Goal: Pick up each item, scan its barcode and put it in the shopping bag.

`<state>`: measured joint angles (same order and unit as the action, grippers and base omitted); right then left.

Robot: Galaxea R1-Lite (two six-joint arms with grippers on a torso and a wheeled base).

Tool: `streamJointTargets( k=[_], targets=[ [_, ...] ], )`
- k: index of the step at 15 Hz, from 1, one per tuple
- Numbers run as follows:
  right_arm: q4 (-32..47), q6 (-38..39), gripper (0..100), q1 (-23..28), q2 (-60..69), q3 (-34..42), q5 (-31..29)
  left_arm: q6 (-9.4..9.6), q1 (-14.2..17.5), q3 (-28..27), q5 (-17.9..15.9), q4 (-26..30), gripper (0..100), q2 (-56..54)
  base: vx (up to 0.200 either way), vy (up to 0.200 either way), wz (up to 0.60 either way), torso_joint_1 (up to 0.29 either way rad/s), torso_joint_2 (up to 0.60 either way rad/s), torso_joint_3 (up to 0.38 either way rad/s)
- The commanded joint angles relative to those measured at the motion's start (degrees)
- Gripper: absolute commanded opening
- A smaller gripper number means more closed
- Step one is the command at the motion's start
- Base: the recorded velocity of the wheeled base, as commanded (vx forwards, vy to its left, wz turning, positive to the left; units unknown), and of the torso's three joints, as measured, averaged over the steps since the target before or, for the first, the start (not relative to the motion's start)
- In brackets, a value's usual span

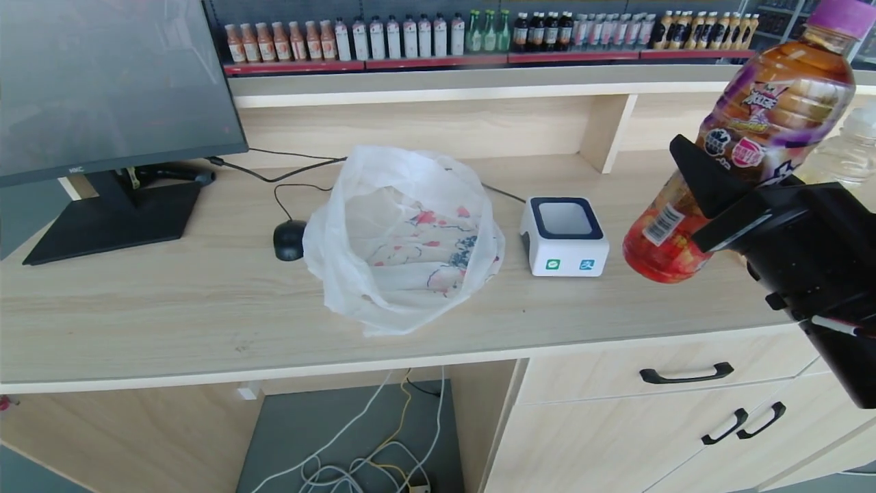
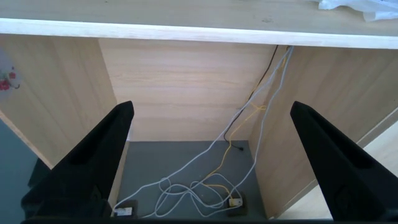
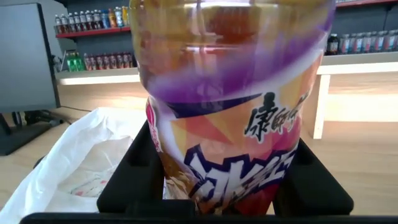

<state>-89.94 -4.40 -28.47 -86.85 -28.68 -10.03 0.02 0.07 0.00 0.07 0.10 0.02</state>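
Right gripper (image 1: 715, 195) is clamped on the tea bottle (image 1: 759, 137), which is tilted in the air just right of the scanner (image 1: 563, 236) with its barcode (image 1: 662, 224) on the scanner side. Left gripper (image 2: 211, 162) has its jaws wide and empty, above scanner level in front of the counter (image 1: 171, 308).

Status: pick is done. Scan looks pending, since the bottle isn't over the window yet, and bagging is left. Shopping bag (image 1: 404, 239) sits open just left of the scanner; can't tell whether anything is in it.

Counts: 1 tea bottle, 1 clear bottle (image 1: 855, 150) further right of the scanner, 1 scanner, 1 bag.
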Motion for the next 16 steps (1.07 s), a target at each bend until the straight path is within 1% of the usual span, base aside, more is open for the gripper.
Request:
streamJointTargets(
  k=[1,7,16],
  targets=[
    [-0.1,0.0,0,-0.1,-0.1,-0.1,-0.1,-0.02,0.0,0.0,0.0,0.0,100,0.0,0.0,0.2,0.0,-0.007,0.0,0.007],
    [-0.1,-0.5,0,-0.4,-0.3,0.4,0.2,0.06,0.0,0.0,0.0,0.0,100,0.0,0.0,0.2,0.0,0.003,0.0,0.004],
    [-0.1,-1.1,0,-1.3,-0.5,0.8,0.2,0.24,0.0,0.0,-0.1,-0.1,100,0.0,0.0,0.0,0.0,0.0,0.0,0.0]
  ],
)
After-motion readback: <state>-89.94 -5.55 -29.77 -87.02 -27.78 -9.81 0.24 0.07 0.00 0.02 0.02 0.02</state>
